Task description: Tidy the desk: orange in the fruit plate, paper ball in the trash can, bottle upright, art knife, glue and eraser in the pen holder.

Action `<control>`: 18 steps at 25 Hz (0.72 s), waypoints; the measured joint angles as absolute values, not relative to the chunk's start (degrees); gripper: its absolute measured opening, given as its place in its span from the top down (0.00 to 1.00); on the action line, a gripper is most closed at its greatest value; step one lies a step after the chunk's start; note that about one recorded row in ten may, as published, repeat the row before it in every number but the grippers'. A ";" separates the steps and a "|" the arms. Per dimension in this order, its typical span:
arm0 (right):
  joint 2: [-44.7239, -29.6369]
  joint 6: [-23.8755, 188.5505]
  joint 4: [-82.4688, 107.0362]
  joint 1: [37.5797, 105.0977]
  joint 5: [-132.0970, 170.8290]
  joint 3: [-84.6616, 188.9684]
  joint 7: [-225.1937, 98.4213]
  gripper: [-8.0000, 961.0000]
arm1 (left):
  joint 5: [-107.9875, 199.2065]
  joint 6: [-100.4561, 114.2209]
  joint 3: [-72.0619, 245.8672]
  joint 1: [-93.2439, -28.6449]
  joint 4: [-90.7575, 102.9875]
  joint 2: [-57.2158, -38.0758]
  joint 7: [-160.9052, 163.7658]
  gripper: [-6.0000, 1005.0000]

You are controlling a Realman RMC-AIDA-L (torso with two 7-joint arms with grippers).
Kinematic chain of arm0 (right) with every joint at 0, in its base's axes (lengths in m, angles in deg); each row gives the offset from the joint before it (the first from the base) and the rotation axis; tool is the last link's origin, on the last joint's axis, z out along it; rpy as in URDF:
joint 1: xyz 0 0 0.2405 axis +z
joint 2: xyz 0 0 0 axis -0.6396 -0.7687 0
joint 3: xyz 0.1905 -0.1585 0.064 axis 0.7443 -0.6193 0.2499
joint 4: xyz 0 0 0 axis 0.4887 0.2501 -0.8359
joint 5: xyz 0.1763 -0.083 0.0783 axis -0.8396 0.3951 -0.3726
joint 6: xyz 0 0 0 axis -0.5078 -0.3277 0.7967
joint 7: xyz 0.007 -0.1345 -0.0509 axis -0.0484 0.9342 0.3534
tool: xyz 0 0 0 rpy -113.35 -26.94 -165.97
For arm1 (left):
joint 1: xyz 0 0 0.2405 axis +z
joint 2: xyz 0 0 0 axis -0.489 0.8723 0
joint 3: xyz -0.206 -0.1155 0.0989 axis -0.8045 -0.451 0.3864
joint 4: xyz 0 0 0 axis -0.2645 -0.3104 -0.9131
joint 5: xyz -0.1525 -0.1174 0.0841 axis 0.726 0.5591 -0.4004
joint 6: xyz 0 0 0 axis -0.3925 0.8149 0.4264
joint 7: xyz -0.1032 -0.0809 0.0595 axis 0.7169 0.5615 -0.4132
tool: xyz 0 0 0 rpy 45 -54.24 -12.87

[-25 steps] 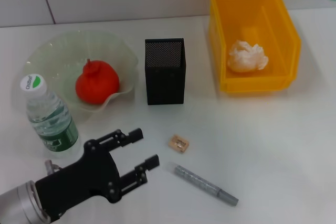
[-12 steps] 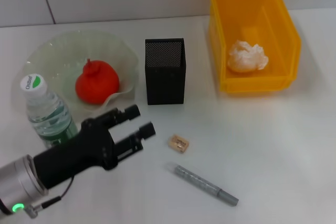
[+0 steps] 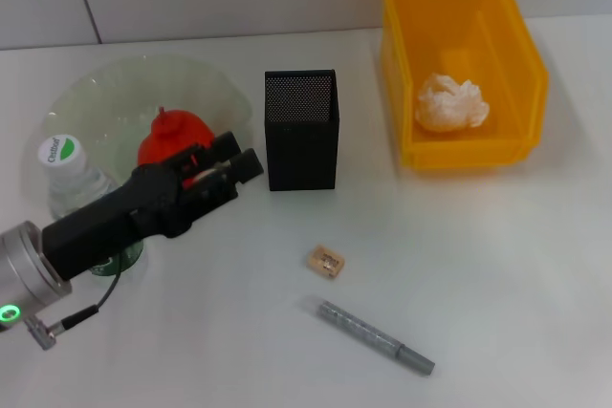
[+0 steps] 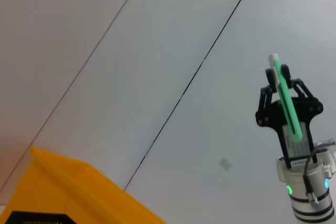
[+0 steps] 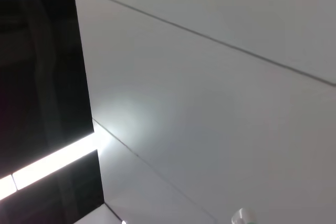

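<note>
Nearest me, well in front of the pen holder [image 3: 300,131], a grey stick [image 3: 375,335] lies flat on the table [image 3: 497,265], and the eraser [image 3: 325,261] sits between it and the holder; neither is put away yet. A second ago the left pincer [image 3: 228,161] hung low over the front of the table with its fingers spread. Now it has lifted and swung back to hover just left of the holder, over the near rim of the fruit plate [image 3: 96,83] and partly hiding the orange [image 3: 163,140] that rests in it. Its fingers are still spread.

The bottle [image 3: 67,174] stands upright behind that arm, so it looks done. The arm is crowded by plate, bottle and holder; open table lies to the holder's front and right.

Farther right of the holder, the paper ball [image 3: 449,102] lies in the trash can [image 3: 516,74]. The right pincer [image 4: 286,93] is raised high, pinching a slim green stick [image 4: 287,103].
</note>
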State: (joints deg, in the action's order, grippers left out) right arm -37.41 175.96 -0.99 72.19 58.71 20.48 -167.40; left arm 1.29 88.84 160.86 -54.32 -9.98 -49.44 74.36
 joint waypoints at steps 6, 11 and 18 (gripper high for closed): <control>-39.41 176.64 -1.46 72.23 59.97 19.11 -162.11 0.82 | 1.30 88.31 160.79 -55.53 -10.91 -49.37 79.17 0.39; -40.51 176.49 -1.99 73.04 62.23 17.35 -158.65 0.82 | 1.31 87.75 160.79 -56.30 -10.93 -49.48 80.90 0.40; -40.98 174.33 -1.95 74.37 64.35 16.03 -158.60 0.82 | 1.29 87.67 160.79 -57.58 -11.52 -49.49 83.85 0.40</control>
